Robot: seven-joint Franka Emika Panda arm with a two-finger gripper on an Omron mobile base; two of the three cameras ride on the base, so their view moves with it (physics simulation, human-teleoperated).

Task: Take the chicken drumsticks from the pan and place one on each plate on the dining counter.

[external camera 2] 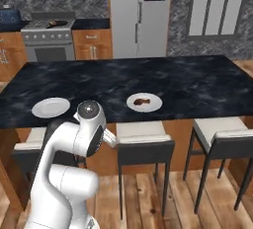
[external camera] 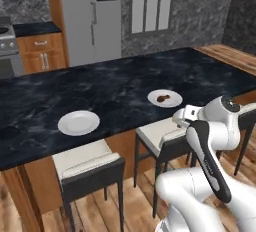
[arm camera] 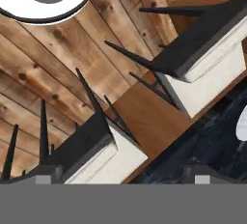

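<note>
The dining counter [external camera: 115,83] [external camera 2: 148,77] bears two white plates. The right plate [external camera: 164,98] [external camera 2: 144,102] holds one brown chicken drumstick [external camera: 162,97] [external camera 2: 142,101]. Nothing lies on the left plate [external camera: 78,122] [external camera 2: 50,107]. Far back on the stove sits the black pan [external camera 2: 56,23]; its contents are too small to make out. My gripper [arm camera: 125,175] hangs folded in front of the counter's near side, above the stools, pointing down at the floor. Its fingertips [arm camera: 47,175] stand wide apart with nothing between them, so it is open.
Three white-cushioned dark stools [external camera: 90,163] [external camera 2: 143,139] [arm camera: 207,68] line the counter's near side over a wooden floor [arm camera: 58,68]. A steel fridge [external camera: 95,16] [external camera 2: 141,11] and the stove [external camera 2: 49,38] stand along the back wall.
</note>
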